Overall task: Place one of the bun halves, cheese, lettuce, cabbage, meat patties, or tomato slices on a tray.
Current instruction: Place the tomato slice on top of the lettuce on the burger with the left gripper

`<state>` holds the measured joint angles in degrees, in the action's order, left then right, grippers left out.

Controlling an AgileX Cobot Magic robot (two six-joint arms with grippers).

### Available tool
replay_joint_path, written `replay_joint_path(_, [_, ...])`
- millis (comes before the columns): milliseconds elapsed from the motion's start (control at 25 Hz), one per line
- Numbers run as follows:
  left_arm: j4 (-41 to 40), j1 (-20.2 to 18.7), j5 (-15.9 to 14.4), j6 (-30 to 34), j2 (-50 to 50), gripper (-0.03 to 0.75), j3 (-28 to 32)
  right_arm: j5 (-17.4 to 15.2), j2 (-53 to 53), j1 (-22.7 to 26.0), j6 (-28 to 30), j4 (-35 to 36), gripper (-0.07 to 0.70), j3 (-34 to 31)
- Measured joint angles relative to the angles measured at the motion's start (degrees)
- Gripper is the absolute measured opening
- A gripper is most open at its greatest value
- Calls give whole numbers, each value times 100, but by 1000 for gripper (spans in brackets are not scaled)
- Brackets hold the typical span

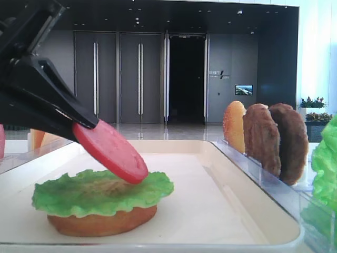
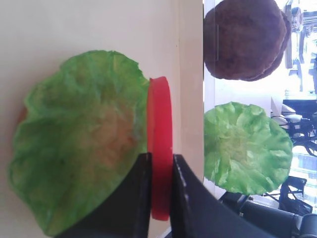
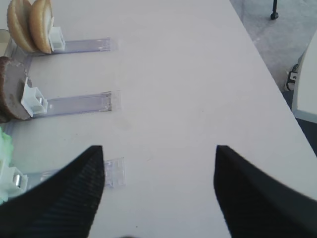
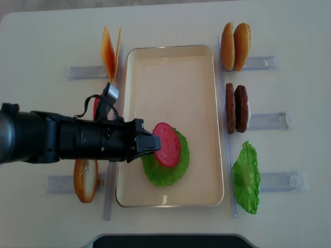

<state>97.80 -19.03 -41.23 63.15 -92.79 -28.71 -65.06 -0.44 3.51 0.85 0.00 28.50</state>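
left gripper (image 2: 159, 191): jaws clamped narrow on a tomato slice (image 2: 159, 144)
tomato slice: tilted, lower edge touching lettuce (image 1: 100, 192)
right gripper (image 3: 158, 163): jaws wide, holding nothing

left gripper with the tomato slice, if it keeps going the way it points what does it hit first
Most likely the lettuce lying on the bun half in the tray; the tomato slice in the left gripper already angles down over it.

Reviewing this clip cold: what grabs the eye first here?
The red tomato slice, pinched in the left gripper, tilted just over a lettuce leaf lying on a bun half in the tray. Right of the tray, two dark patties stand upright in a clear rack.
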Motion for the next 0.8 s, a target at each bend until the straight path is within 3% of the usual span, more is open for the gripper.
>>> replay_joint_path(400, [5, 0, 16, 0, -144, 63, -59, 0, 0, 0, 0, 0, 480, 0])
replay_joint_path(800, [11, 0, -282, 131, -466, 63, -152, 0, 0, 0, 0, 0, 480, 0])
